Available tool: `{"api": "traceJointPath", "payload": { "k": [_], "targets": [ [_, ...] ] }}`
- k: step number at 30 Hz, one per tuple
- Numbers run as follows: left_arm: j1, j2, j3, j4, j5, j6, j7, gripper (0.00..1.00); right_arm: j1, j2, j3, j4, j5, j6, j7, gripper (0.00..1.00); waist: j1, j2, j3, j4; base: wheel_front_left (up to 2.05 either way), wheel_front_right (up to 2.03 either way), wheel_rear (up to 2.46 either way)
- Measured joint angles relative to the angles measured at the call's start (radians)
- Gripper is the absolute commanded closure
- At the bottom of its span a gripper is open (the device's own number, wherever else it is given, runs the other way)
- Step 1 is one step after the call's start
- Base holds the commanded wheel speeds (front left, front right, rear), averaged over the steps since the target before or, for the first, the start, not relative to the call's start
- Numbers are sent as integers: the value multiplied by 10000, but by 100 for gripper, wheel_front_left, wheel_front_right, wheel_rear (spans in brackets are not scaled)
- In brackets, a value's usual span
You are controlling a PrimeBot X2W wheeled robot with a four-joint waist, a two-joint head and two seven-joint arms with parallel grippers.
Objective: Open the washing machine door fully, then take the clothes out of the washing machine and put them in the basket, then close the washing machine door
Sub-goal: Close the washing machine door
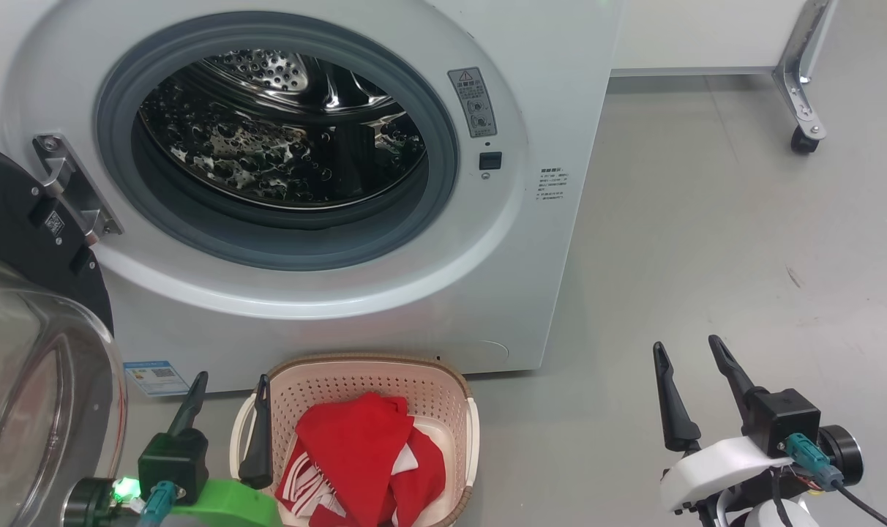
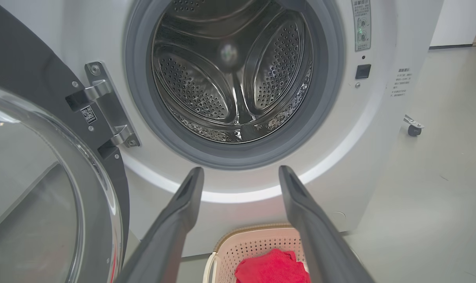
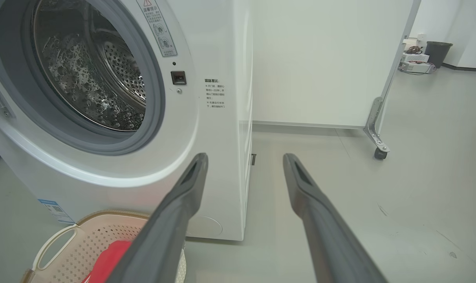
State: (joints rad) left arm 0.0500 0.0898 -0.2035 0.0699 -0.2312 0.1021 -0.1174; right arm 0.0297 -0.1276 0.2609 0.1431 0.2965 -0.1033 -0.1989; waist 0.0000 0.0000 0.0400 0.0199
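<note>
The white washing machine (image 1: 546, 88) has its door (image 1: 19, 234) swung wide to the left, glass bowl (image 1: 41, 410) facing me. Its steel drum (image 1: 282, 132) looks bare inside, as the left wrist view also shows of the drum (image 2: 230, 78). Red clothes (image 1: 363, 454) with white stripes lie in the cream basket (image 1: 443, 399) on the floor before the machine. My left gripper (image 1: 231, 388) is open beside the basket's left rim, holding nothing. My right gripper (image 1: 689, 351) is open over bare floor at the lower right. The wrist views show the basket (image 2: 253, 243) (image 3: 85, 239) low between the left gripper's fingers and off to the left of the right gripper.
Grey floor (image 1: 743, 256) stretches to the right of the machine. A white partition on a metal castor leg (image 1: 802, 110) stands at the back right. A dark bin (image 3: 438, 49) and cables sit far off by the wall.
</note>
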Motion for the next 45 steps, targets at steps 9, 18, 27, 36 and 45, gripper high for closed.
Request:
{"api": "traceJointPath", "payload": {
  "k": [9, 18, 27, 36, 45],
  "targets": [
    [116, 25, -6, -326, 119, 17, 209, 0, 3, 0, -12, -86, -2, -52, 4, 0, 0, 0, 2, -1, -21, 22, 0],
    [185, 54, 6, -614, 130, 69, 430, 0, 8, 4, -25, -144, -2, -56, 86, 0, 0, 0, 1, -21, -59, 59, 0],
    [267, 59, 8, -917, 207, 71, 564, 0, 33, 13, -36, -221, -2, -67, 88, 0, 0, 0, 54, -41, -96, 96, 0],
    [334, 61, -2, -1202, 219, 71, 719, 0, 35, 17, -69, -282, -2, -115, 90, 0, 0, 0, 203, -28, -127, 127, 0],
    [334, 63, 50, -1421, 234, 73, 708, 0, 35, 23, -98, -299, -2, -125, 90, 0, 0, 0, 263, -11, -101, 101, 0]
  ]
}}
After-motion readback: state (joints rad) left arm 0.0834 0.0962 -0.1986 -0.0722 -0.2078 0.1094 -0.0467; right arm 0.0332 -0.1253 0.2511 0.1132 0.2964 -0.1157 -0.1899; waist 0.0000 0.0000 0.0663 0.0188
